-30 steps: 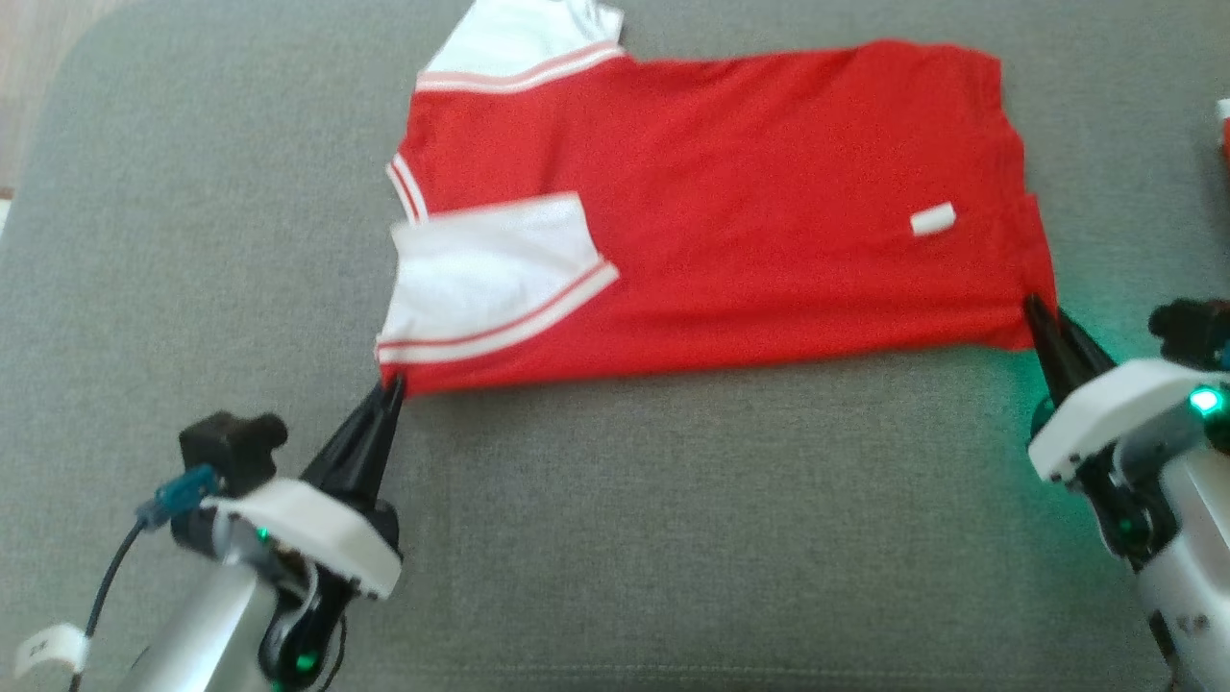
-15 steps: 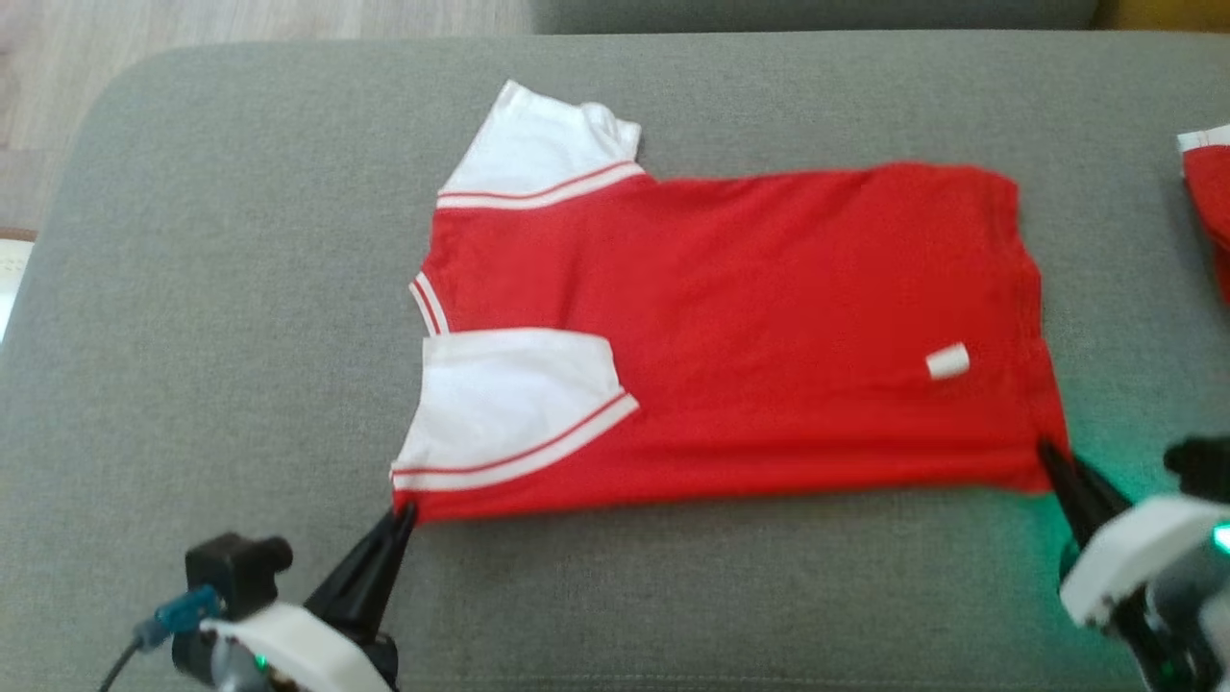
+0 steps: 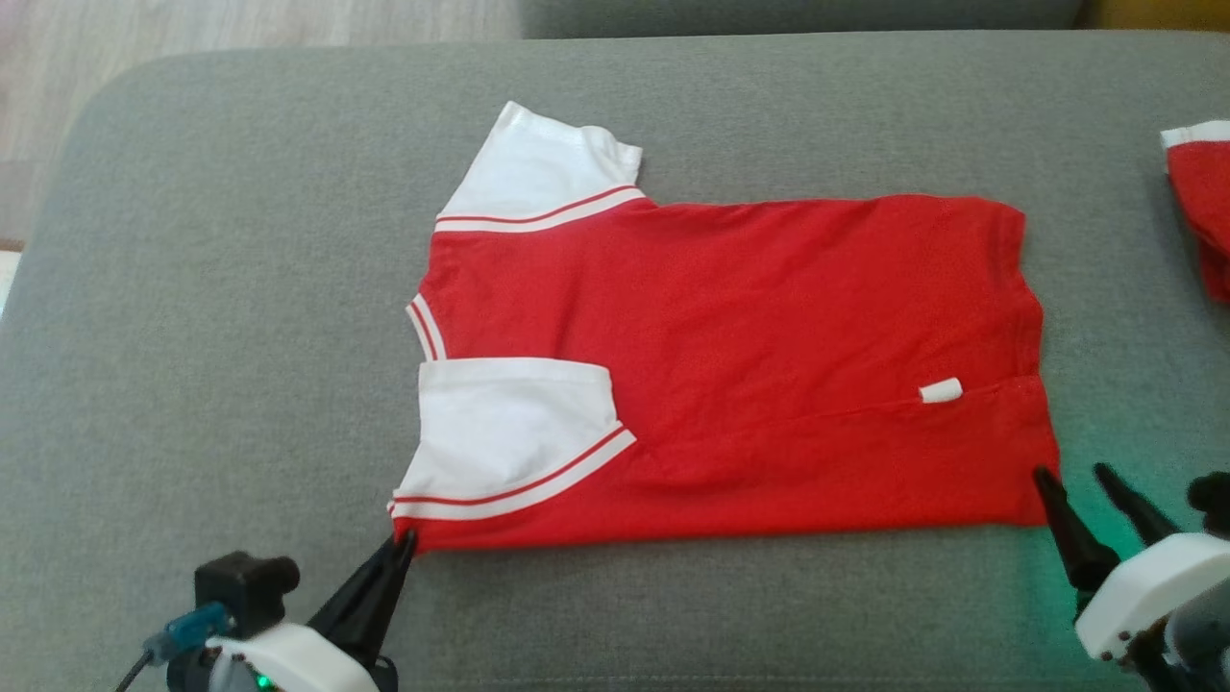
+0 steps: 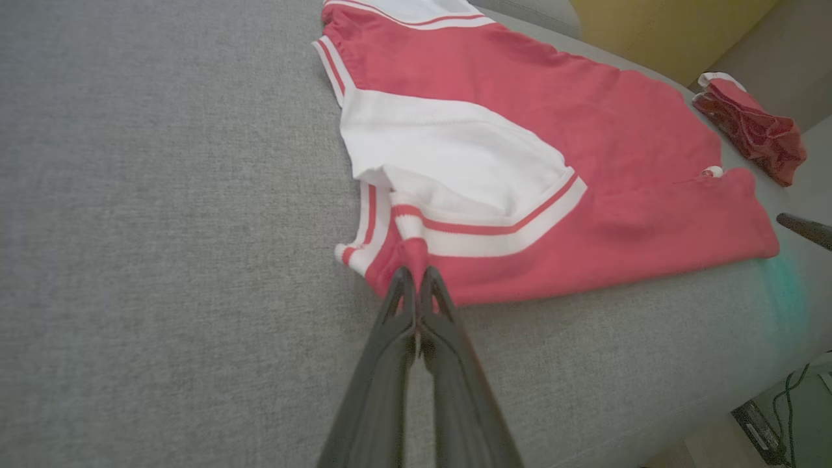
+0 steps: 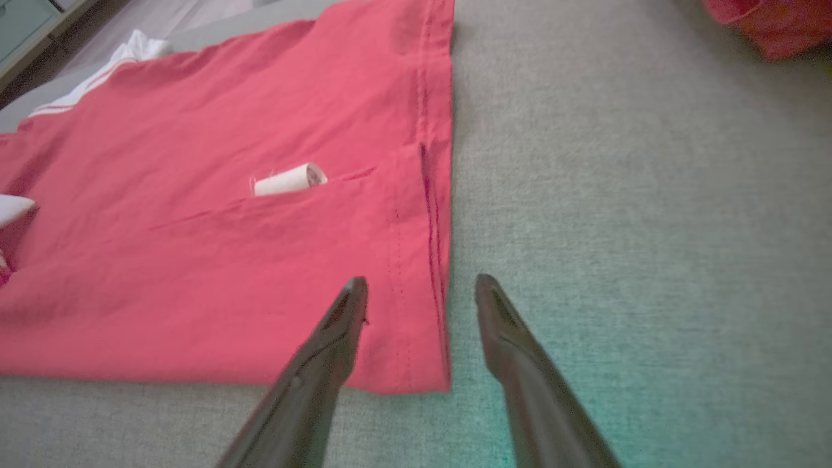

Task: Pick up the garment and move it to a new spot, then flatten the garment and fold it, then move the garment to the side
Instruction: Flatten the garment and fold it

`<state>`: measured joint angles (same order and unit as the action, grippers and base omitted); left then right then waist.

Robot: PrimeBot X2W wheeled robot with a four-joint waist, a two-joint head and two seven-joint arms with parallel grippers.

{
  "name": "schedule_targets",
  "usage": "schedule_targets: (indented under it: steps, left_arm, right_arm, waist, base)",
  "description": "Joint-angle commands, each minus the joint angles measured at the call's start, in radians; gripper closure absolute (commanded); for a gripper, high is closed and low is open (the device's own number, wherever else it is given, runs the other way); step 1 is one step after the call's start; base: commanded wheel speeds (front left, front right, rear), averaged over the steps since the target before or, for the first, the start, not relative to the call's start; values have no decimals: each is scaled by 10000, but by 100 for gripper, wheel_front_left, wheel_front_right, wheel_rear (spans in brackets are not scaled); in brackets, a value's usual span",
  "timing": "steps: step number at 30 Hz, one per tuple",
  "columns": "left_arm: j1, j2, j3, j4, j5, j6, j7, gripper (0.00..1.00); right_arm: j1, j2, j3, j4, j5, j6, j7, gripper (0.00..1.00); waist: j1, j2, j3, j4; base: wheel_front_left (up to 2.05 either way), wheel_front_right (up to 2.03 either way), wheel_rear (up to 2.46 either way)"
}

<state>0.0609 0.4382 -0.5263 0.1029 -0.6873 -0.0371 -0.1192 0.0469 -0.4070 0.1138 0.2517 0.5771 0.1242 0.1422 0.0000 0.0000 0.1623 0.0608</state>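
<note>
The garment [image 3: 750, 365] is a red T-shirt with white, red-striped sleeves, lying folded lengthwise on the grey cushion [image 3: 192, 336]. My left gripper [image 3: 404, 540] is shut on its near left corner; the left wrist view shows the fingers [image 4: 415, 276] pinching red fabric of the garment [image 4: 585, 130] just below the white sleeve. My right gripper [image 3: 1070, 471] stands open at the near right hem corner. In the right wrist view the two tips [image 5: 420, 279] straddle the hem edge of the garment [image 5: 195, 260], with nothing gripped. A small white label [image 3: 941, 390] sticks out near the hem.
A second red garment [image 3: 1201, 202] lies bunched at the cushion's right edge, also seen as a crumpled red heap [image 4: 754, 127]. Wooden floor [image 3: 240, 24] shows beyond the cushion's far left corner. Cables and a small device [image 4: 757, 416] lie on the floor below the cushion's near edge.
My right gripper has opened and let go of the hem corner, which now lies flat. The left gripper stays shut on its corner. The head camera has tilted, shifting the whole picture down.
</note>
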Motion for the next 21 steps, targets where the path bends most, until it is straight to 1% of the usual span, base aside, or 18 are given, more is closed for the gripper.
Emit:
schedule_targets:
  steps: [1,2,3,9,12,14,17,19,21]
  left_arm:
    - [-205,308,434,-243,37,46,-56,62]
    - [-181,311,459,-233,24,100,-56,3]
    - [-166,311,515,-243,16,179,-90,0]
    - [-357,504,827,-929,31,437,-127,0]
    - [-1007,689,1103,-1459,147,586,10,0]
    - [-1720,845,1233,-1678,244,595,293,0]
    - [-3198,1005,1233,-1724,416,445,1000,0]
    - [-4369,1064,1089,-1494,485,178,1661,0]
    - [-5611,973,936,-1115,457,-93,2332,0]
  right_arm:
    - [44,-222,-29,-341,-96,65,-67,0]
    - [51,-168,-154,-438,-195,65,-101,0]
    - [53,-117,-252,-535,-286,65,-137,0]
    - [-104,169,-638,-943,-698,65,-311,0]
    - [-368,387,-729,-1017,-928,65,-444,0]
    - [-554,533,-745,-1053,-1036,65,-485,0]
    - [-826,645,-727,-1141,-1161,65,-517,0]
    - [-1027,636,-679,-1209,-1223,65,-521,0]
    - [-1257,595,-668,-1281,-1250,65,-535,0]
  waist:
    - [0,0,-8,-43]
    - [0,0,-14,-72]
    - [0,0,-25,-111]
    - [0,0,117,-276]
    - [0,0,353,-283]
    - [0,0,559,-257]
    - [0,0,967,-220]
    - [0,0,1281,-234]
    - [0,0,1648,-258]
  base:
    - [0,0,0]
    - [0,0,0]
    - [0,0,0]
    - [0,0,0]
    - [0,0,0]
    - [0,0,0]
    - [0,0,0]
    - [0,0,0]
    - [0,0,0]
